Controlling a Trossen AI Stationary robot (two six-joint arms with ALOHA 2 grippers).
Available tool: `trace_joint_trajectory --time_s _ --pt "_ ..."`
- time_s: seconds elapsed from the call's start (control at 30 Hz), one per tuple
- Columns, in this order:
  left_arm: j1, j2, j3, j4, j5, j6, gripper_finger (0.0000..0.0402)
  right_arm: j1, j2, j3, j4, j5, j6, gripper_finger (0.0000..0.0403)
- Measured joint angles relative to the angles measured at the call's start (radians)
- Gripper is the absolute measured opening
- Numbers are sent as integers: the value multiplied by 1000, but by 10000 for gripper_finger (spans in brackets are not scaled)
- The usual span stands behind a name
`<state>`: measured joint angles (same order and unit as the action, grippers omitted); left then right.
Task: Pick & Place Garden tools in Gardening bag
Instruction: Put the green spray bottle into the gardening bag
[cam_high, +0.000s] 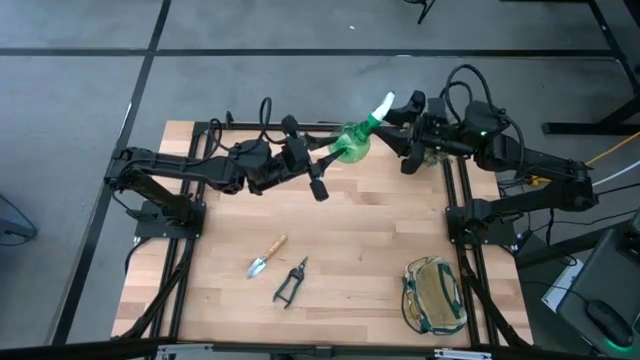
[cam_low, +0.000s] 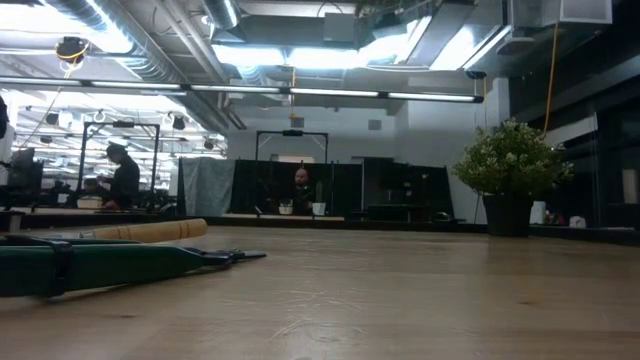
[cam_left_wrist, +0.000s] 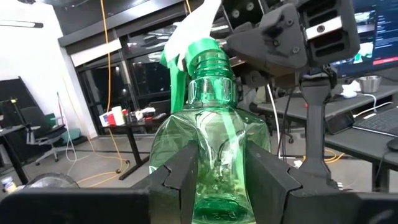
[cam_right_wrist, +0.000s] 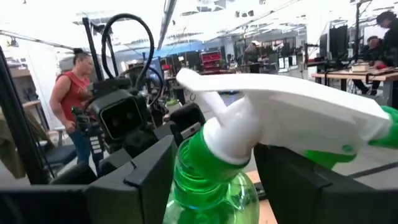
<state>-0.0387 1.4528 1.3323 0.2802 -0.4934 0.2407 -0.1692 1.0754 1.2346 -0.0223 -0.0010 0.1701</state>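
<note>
Wooden surface (cam_high: 340, 230) is carrying the trowel (cam_high: 266, 256) and pruning shears (cam_high: 290, 282), both well away from the gardening bag (cam_high: 436, 296). Far beyond the bag, the left hand (cam_high: 318, 163) is clenching the spray bottle (cam_high: 352, 143) aloft while the right hand (cam_high: 400, 128) is straddling its neck, fingers spread. Best to close firmly below the nozzle before the left lets go.

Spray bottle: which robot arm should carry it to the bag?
Probably the right: its gripper already brackets the spray bottle neck, and the bag lies on its side.
</note>
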Motion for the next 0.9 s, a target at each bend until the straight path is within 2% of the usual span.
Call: trace_joint_trajectory --time_s 0.37,0.63,0.9 --pt "0 0 0 -22 4 -10 108 1 13 1 4 -79 -136 224" --pt "0 1 0 -19 4 -18 109 1 35 1 -27 -79 -207 222" --pt "0 1 0 -14 -5 -18 107 1 51 1 -23 -101 -235 174"
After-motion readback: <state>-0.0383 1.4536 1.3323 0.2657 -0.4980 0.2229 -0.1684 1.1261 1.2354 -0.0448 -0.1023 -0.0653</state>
